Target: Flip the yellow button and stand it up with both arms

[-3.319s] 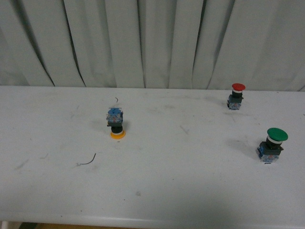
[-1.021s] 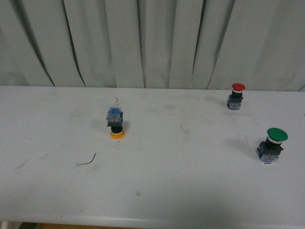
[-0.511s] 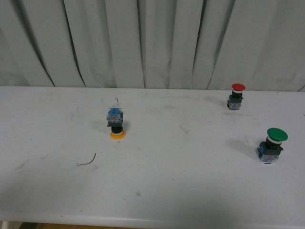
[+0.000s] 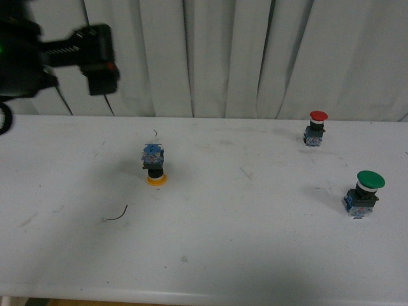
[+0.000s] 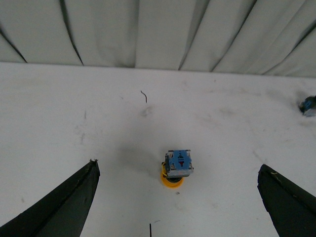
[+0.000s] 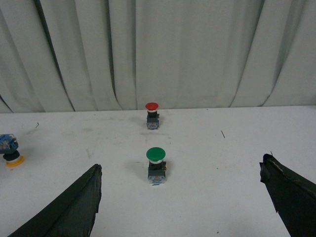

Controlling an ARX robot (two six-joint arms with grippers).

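The yellow button (image 4: 153,167) stands upside down on the table (image 4: 255,242). Its yellow cap rests flat on the surface and its blue contact block is on top, so the long axis is upright and the cap points down. The left wrist view (image 5: 177,169) shows the square blue block from above, with the rim of the cap showing beneath it. The button sits left of the table's middle, well clear of every edge. Nothing touches it.

The left arm (image 4: 44,54) hangs in the air over the far left corner, blurred, with a green light on its body. The left jaws are spread wide and hold nothing. In the left wrist view their two dark fingers (image 5: 64,207) stand far apart on either side of the button, clear of it.

The right jaws are also wide apart and empty. Their fingers (image 6: 69,207) frame the table without touching anything. The right arm does not show in the front view.

A red button (image 4: 315,128) stands cap up near the far edge, toward the far right corner. A green button (image 4: 364,193) stands cap up near the right edge. A thin curl of wire (image 4: 118,215) lies toward the near left of the yellow button, and a smaller bit (image 4: 155,134) lies just behind it. A pale curtain (image 4: 223,57) hangs beyond the far edge.
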